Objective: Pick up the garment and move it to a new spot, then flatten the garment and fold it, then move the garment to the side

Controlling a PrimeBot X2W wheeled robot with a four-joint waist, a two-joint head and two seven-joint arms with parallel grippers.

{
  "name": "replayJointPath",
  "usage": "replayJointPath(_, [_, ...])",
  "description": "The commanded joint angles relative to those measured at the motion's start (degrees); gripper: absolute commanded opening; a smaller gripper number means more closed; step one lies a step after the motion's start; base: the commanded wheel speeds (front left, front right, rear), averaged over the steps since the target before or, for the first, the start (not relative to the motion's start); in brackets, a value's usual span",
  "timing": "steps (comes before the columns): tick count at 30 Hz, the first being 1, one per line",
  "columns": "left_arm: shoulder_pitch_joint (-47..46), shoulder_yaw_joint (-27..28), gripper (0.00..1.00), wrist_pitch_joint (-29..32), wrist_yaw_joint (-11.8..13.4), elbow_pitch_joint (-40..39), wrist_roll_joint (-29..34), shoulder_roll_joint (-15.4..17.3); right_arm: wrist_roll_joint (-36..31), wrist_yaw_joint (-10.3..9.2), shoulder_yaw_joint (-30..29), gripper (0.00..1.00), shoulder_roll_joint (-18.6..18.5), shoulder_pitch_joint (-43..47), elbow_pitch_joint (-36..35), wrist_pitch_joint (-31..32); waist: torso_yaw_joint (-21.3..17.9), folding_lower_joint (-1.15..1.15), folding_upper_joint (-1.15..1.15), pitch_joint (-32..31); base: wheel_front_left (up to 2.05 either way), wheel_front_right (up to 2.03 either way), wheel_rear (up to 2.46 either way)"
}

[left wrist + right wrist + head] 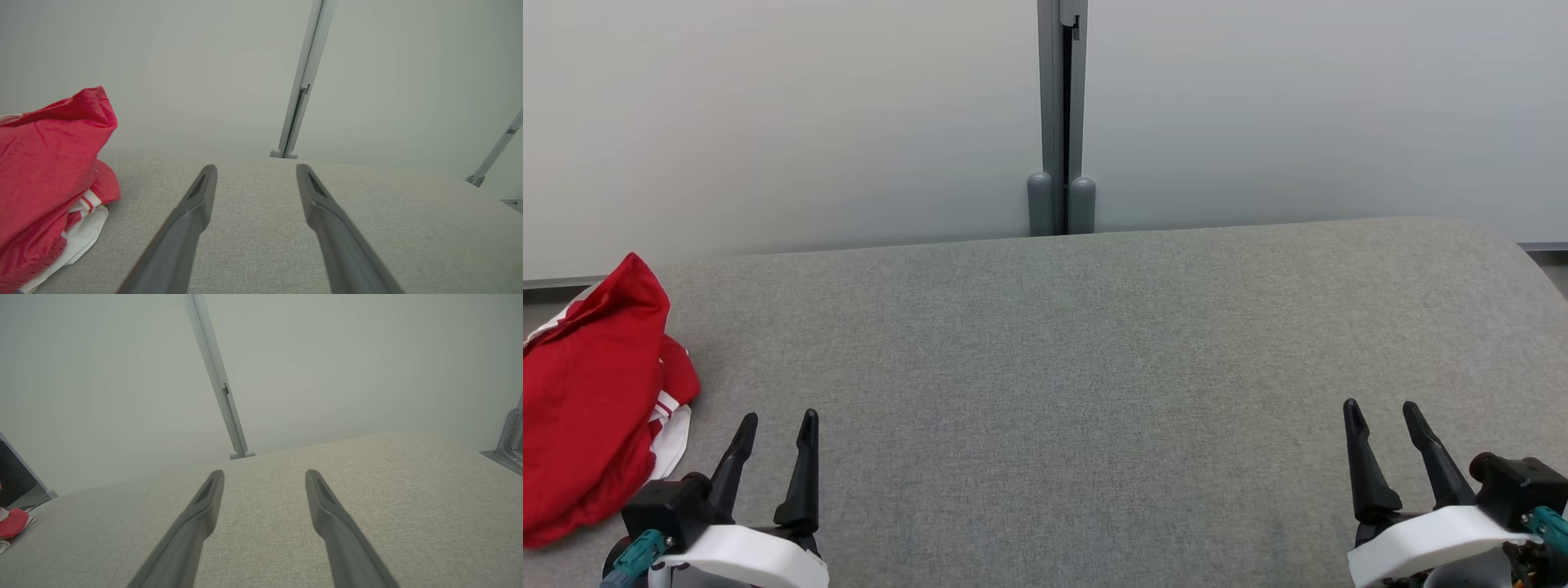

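garment (588,400) on table's (1094,367) left edge

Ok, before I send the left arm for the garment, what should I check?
1. Left gripper open, holding nothing: ok.
2. Right gripper open, holding nothing: ok.
3. Garment in sight, just left of the left gripper: ok.
4. Garment flat: not ok, it lies in a crumpled heap.
5. Room on the cushion to lay it out: ok, bare fabric ahead of both grippers.
6. Garment fully on the cushion: cannot tell, the head view's left edge cuts it off.
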Motion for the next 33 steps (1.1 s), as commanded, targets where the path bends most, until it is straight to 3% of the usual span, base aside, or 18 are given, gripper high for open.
replayJointPath(1, [-0.35,-0.01,1.00,-0.56,-0.01,-0.10,1.93,0.31,-1.86,0.00,0.19,1.00,-0.19,0.19,-0.35,-0.49,0.03,0.00,0.00,-0.03,0.00,0.00,0.00])
replayJointPath(33, [-1.07,0.15,1.00,-4.14,-0.75,3.84,12.68,-0.32,-10.71,0.00,0.64,1.00,0.99,1.50,-0.57,-1.37,-0.07,0.00,0.00,-0.39,0.00,0.00,0.00])
